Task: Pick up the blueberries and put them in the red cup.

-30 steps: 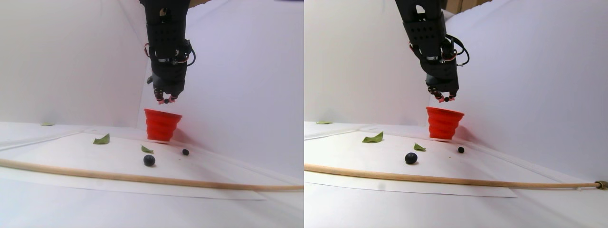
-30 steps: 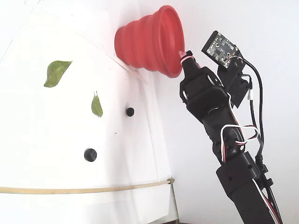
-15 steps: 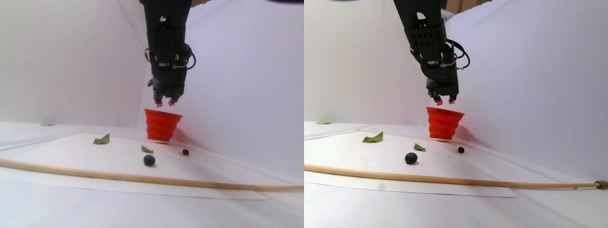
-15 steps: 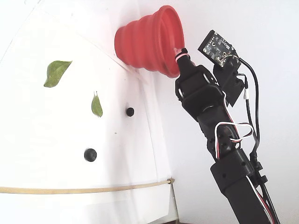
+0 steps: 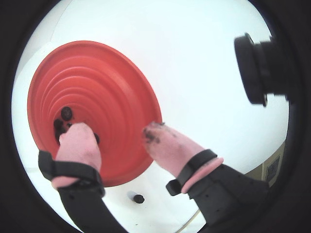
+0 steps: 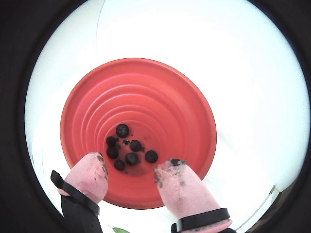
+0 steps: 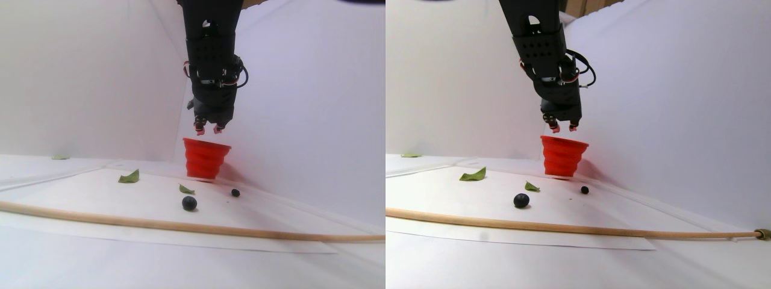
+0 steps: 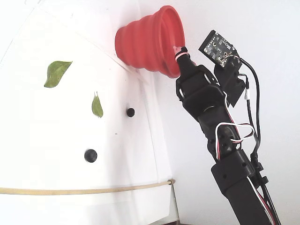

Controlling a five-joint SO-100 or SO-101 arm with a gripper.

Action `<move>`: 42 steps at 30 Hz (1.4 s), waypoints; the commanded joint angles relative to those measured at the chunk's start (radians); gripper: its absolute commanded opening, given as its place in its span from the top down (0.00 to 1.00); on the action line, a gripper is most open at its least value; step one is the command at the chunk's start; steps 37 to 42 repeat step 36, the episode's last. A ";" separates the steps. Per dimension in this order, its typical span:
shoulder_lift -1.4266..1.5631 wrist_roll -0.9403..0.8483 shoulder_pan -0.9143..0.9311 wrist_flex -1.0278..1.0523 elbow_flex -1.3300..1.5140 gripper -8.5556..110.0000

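The red cup point(image 7: 205, 159) stands at the back of the white sheet, near the wall. My gripper point(image 7: 209, 129) hangs just above its rim, open, with nothing between its pink fingertips point(image 6: 92, 167). In a wrist view the gripper point(image 6: 135, 162) looks straight down into the cup point(image 6: 146, 97), where several blueberries point(image 6: 131, 158) lie on the bottom. The other wrist view shows the gripper point(image 5: 115, 130) over the cup point(image 5: 107, 82) too. Two more blueberries lie on the sheet: a bigger one point(image 7: 189, 203) and a small one point(image 7: 235, 192), also visible in the fixed view point(image 8: 90, 155) point(image 8: 130, 112).
Green leaves point(image 7: 129, 177) point(image 7: 186, 189) lie on the sheet in front of the cup, and another leaf point(image 7: 59, 157) lies far left. A long wooden stick point(image 7: 181, 226) runs across the sheet's front. White walls close in behind and beside the cup.
A second ago my gripper held a small dark berry over the cup. It has opened since, and the berry is gone from the jaws. The arm barely moved.
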 commanded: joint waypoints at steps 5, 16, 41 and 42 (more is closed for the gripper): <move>0.190 -0.011 0.044 -0.078 0.058 0.77; 0.262 -0.025 0.054 -0.127 0.166 0.77; 0.408 -0.028 0.078 -0.193 0.382 0.78; 0.408 -0.028 0.078 -0.193 0.382 0.78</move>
